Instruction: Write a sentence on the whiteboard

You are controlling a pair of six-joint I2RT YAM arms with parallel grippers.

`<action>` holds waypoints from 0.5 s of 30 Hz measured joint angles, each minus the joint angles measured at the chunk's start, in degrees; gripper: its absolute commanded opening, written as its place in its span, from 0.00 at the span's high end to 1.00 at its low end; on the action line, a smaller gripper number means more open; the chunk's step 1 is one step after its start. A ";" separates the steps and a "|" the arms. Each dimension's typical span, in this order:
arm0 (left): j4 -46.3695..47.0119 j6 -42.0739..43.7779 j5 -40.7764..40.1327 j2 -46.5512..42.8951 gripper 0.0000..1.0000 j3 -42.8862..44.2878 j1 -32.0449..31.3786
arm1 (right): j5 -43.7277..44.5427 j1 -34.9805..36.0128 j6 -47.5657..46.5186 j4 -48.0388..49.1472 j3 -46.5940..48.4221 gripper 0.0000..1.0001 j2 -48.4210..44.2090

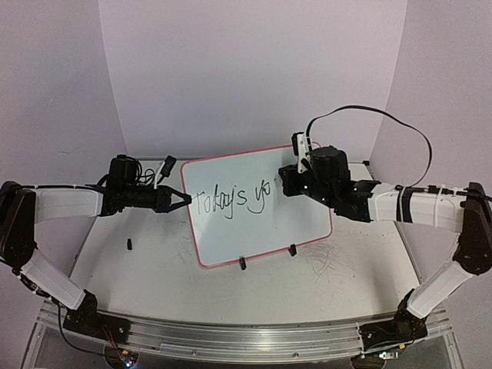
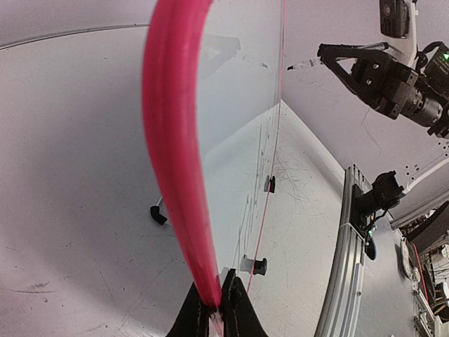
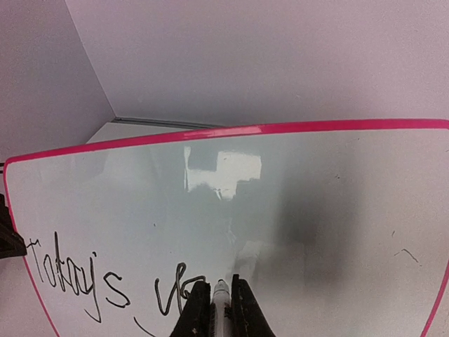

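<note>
The whiteboard (image 1: 257,231) stands near the middle of the table (image 1: 154,284), propped nearly upright on two black clip feet (image 1: 242,263), its writing face turned to the near side. The left pincer (image 1: 184,200) is closed tight on the board's left edge, its fingertips clamping the red-pink rim (image 2: 172,140). On the right, the right pincer (image 3: 219,289) is closed around a white marker (image 3: 222,300), held with its tip a little off the board face just right of the last letter. The sentence (image 1: 234,200) runs in one line of black script across the left half of the board and reads "Today's yo". The right half of the board is bare. A small black object (image 1: 129,244) lies on the table near the left arm, and faint grey scribbles (image 1: 330,265) mark the table to the right of the board.
</note>
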 measured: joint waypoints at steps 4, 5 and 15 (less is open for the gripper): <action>0.00 0.00 -0.01 -0.02 1.00 0.00 0.00 | -0.71 0.03 -0.20 -0.12 0.00 1.00 1.28; 0.00 0.00 -0.01 -0.02 1.00 0.00 0.00 | -0.81 0.03 -0.23 -0.10 0.01 1.00 1.53; 0.00 0.00 0.00 -0.02 1.00 0.00 0.00 | -0.86 0.03 -0.58 0.04 0.22 1.00 1.97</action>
